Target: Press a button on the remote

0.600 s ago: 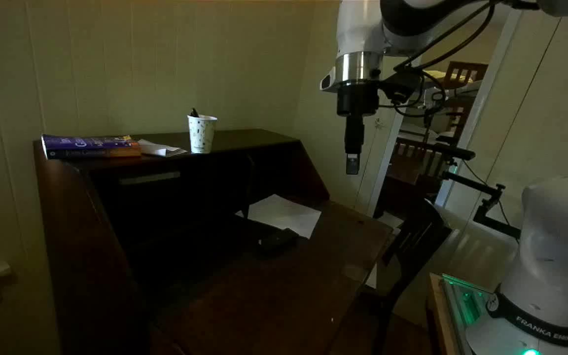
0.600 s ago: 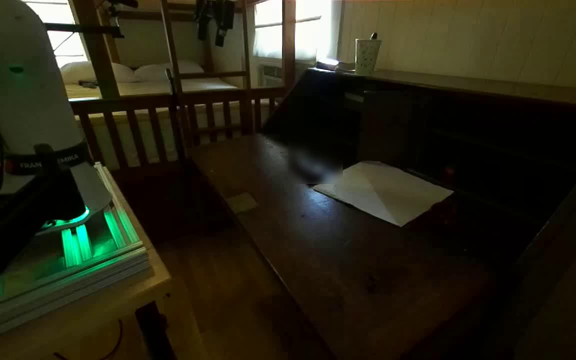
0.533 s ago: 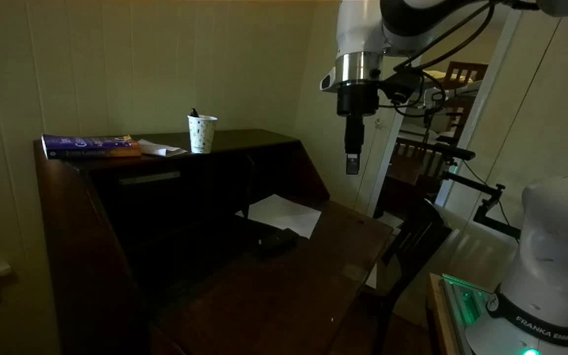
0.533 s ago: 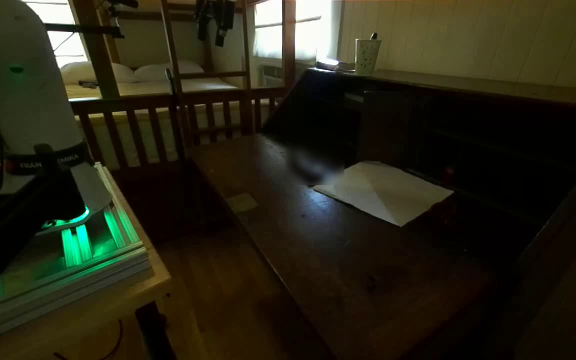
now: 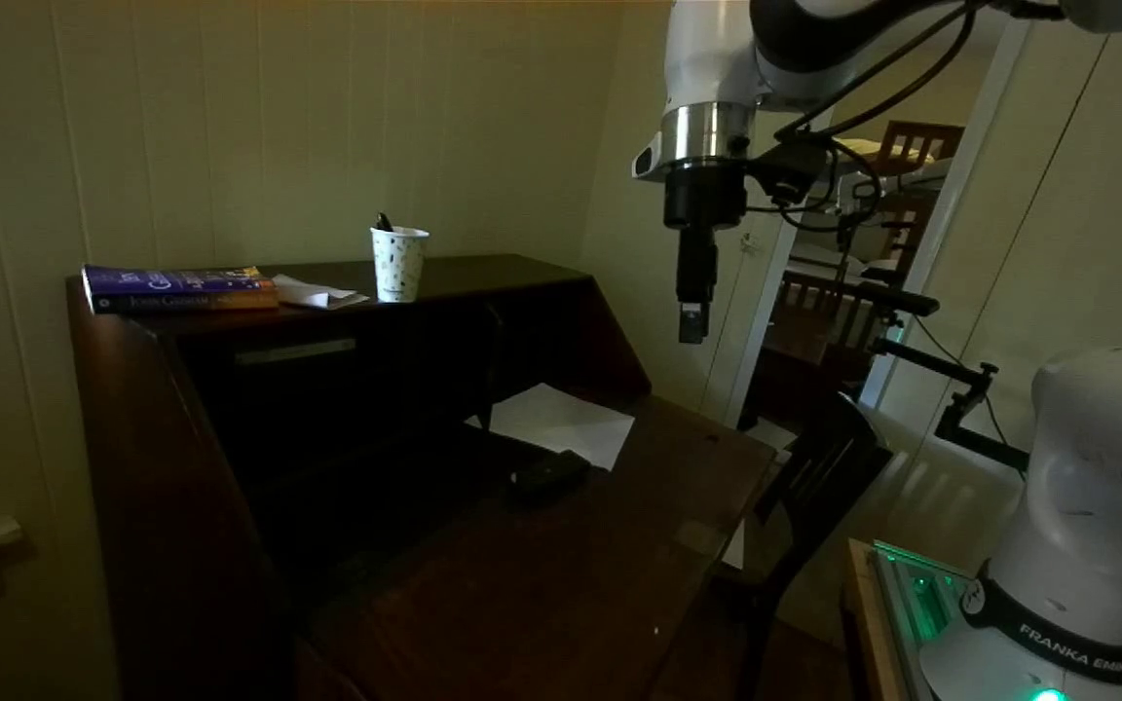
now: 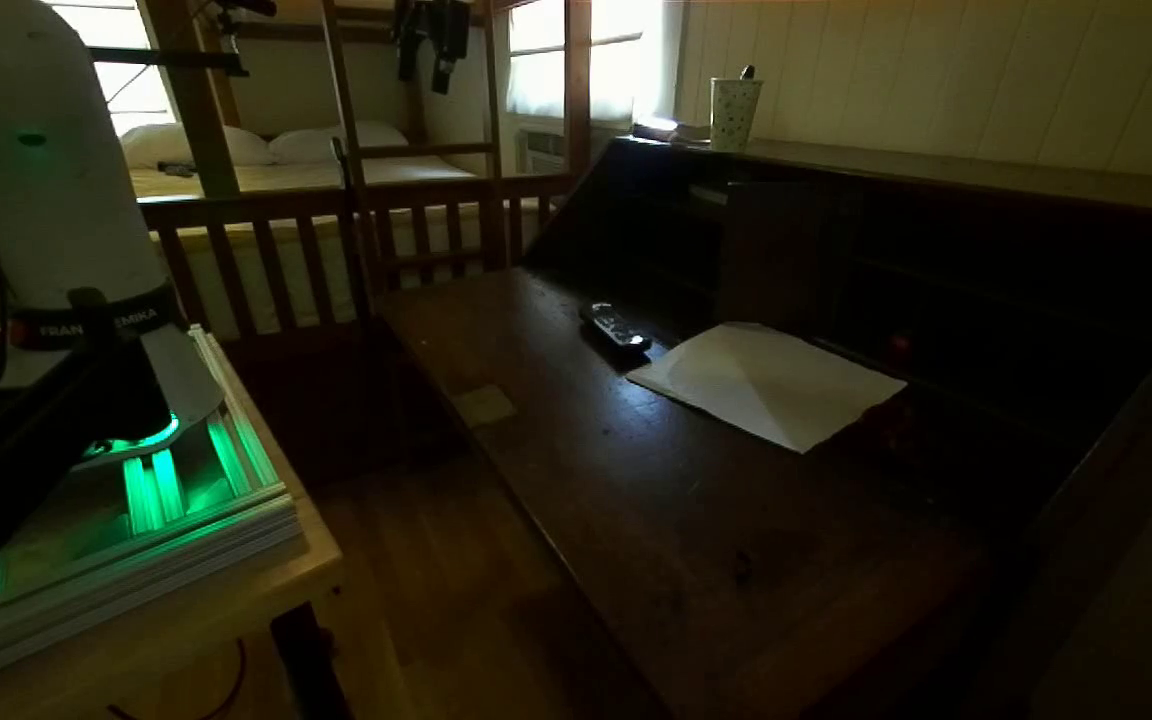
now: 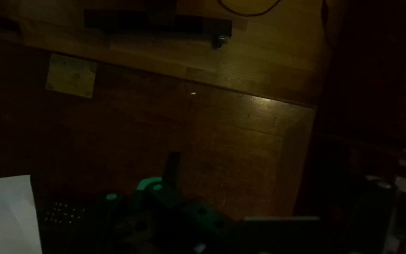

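Note:
A dark remote (image 6: 616, 328) lies flat on the brown desk (image 6: 576, 440), beside the white paper. It also shows as a dark shape in an exterior view (image 5: 551, 475). In the wrist view the small glinting buttons of the remote (image 7: 65, 213) show right of the paper, partly behind the gripper's linkage. My gripper (image 5: 693, 326) points down, high above the desk and well apart from the remote. It also hangs at the top of an exterior view (image 6: 426, 78), with its two fingers together. In the dark wrist view the gripper (image 7: 276, 168) has closed fingers and nothing between them.
White paper (image 5: 556, 424) lies on the desk. A cup (image 5: 398, 265) with a dark item in it, loose paper (image 5: 317, 293) and a purple book (image 5: 181, 290) sit on the hutch top. A dark chair (image 5: 819, 477) stands by the desk. The hutch (image 5: 366, 360) rises behind the remote.
My gripper has shifted very slightly left in an exterior view. The remote still shows in the same place.

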Motion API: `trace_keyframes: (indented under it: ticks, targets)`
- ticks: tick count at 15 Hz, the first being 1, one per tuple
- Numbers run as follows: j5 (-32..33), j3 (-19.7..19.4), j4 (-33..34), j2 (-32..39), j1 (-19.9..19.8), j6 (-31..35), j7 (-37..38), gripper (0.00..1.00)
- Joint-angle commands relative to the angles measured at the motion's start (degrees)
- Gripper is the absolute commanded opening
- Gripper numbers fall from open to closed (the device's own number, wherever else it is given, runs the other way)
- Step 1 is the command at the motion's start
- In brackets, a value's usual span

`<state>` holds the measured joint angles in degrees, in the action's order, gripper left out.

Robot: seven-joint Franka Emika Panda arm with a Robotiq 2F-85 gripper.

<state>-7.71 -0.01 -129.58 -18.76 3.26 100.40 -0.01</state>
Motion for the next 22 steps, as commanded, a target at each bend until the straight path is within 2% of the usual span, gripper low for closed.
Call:
trace_keyframes:
  ticks: [1,6,7,9,12,14,15,17,18,22]
  targets:
    - [0.04,-0.14,3.05,8.51,-3.07,9.16,7.0,1.0]
    - [0.93,-1.53,3.38,20.82,-5.81,33.44,13.76,1.0]
    - [2.48,-1.97,3.84,23.16,-5.93,36.59,9.76,1.0]
    - [6.53,-3.01,5.24,27.26,-6.41,39.61,6.73,1.0]
    - [19.14,-6.6,7.26,31.42,-5.96,42.16,11.72,1.0]
    - [20.99,-8.23,8.54,33.51,-6.47,41.63,11.27,1.0]
    - [20.38,-8.68,9.08,34.5,-6.82,41.18,10.53,1.0]
    - [10.43,-6.38,10.14,35.02,-9.64,36.33,2.76,1.0]
    - [15.76,-8.03,7.88,33.79,-7.8,39.84,7.36,1.0]
    - [11.05,-6.99,9.81,35.85,-9.23,37.6,3.57,1.0]
